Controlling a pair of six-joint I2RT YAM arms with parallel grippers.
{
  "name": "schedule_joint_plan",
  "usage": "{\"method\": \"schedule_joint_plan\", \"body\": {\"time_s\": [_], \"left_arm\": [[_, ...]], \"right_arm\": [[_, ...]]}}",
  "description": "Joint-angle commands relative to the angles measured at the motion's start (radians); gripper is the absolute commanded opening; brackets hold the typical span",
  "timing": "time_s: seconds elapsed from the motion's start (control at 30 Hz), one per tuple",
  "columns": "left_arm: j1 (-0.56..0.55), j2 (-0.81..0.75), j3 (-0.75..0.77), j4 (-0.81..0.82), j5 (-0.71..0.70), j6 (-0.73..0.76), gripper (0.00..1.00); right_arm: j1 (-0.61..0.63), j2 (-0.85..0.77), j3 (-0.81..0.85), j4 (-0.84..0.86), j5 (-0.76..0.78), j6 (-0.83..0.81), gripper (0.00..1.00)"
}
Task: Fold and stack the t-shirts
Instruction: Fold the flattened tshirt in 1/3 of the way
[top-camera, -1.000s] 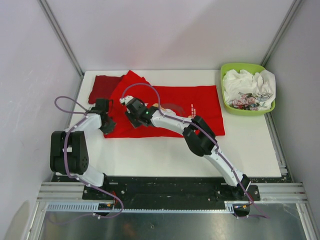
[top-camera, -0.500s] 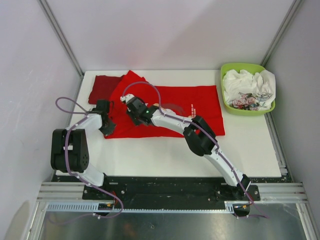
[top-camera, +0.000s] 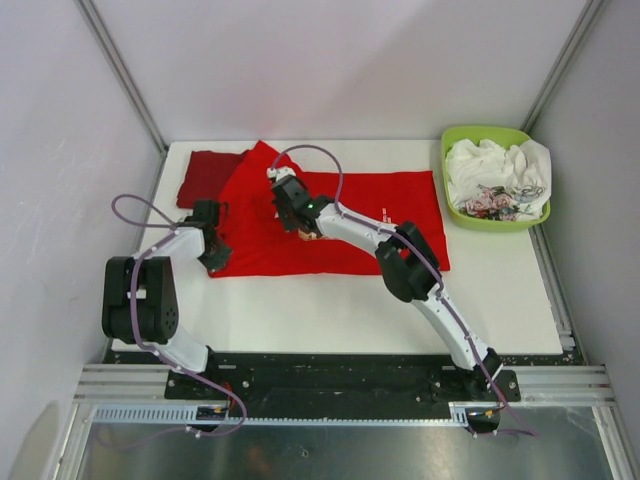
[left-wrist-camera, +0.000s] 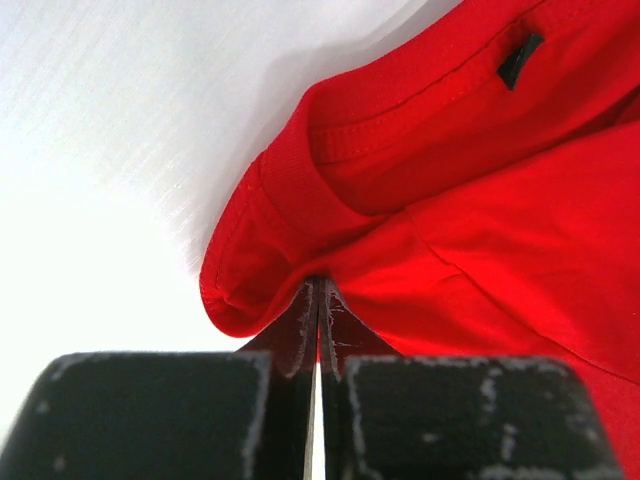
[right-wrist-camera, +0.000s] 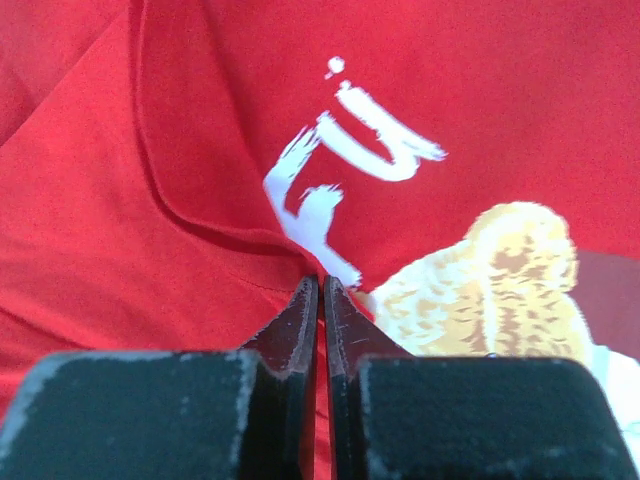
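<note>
The bright red t-shirt (top-camera: 385, 210) lies spread across the middle of the table. Its white lettering (right-wrist-camera: 345, 150) and tan bear print (right-wrist-camera: 495, 290) show in the right wrist view. My right gripper (top-camera: 290, 212) (right-wrist-camera: 321, 282) is shut on a raised fold of this shirt beside the print. At the shirt's left end, my left gripper (top-camera: 214, 252) (left-wrist-camera: 320, 285) is shut on the cloth just under the ribbed collar (left-wrist-camera: 300, 195). The plain darker red t-shirt (top-camera: 205, 172) lies at the back left, partly under the bright one.
A lime-green basket (top-camera: 452, 205) holding white and patterned cloths stands at the back right corner. White tabletop (top-camera: 330, 305) runs along the near side of the shirt. Grey walls enclose the table.
My right gripper has shut on the shirt's fold and moved toward the back right, drawing the cloth with it. The left gripper has stayed shut in place.
</note>
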Motion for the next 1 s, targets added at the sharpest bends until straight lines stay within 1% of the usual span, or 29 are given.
{"method": "schedule_joint_plan", "body": {"time_s": [0.0, 0.37, 0.67, 0.73, 0.8, 0.9, 0.97], "left_arm": [[0.007, 0.008, 0.003, 0.006, -0.029, -0.01, 0.0], [0.007, 0.009, 0.002, 0.008, -0.029, -0.004, 0.0], [0.007, 0.015, 0.003, 0.006, -0.026, -0.002, 0.0], [0.007, 0.015, 0.001, 0.006, -0.025, -0.002, 0.0], [0.007, 0.016, 0.002, 0.007, -0.026, -0.002, 0.0], [0.007, 0.016, 0.003, 0.007, -0.025, 0.0, 0.01], [0.007, 0.018, 0.007, 0.008, -0.024, 0.004, 0.02]], "right_arm": [[-0.023, -0.008, 0.069, 0.026, 0.06, 0.04, 0.03], [-0.069, 0.026, 0.123, 0.009, 0.092, 0.045, 0.04], [-0.09, 0.037, 0.109, -0.029, 0.104, 0.063, 0.05], [-0.093, 0.035, 0.1, -0.032, 0.104, 0.068, 0.08], [-0.096, 0.035, 0.097, -0.038, 0.108, 0.074, 0.13], [-0.102, 0.035, 0.1, -0.052, 0.115, 0.083, 0.16], [-0.108, 0.031, 0.1, -0.062, 0.117, 0.091, 0.22]]}}
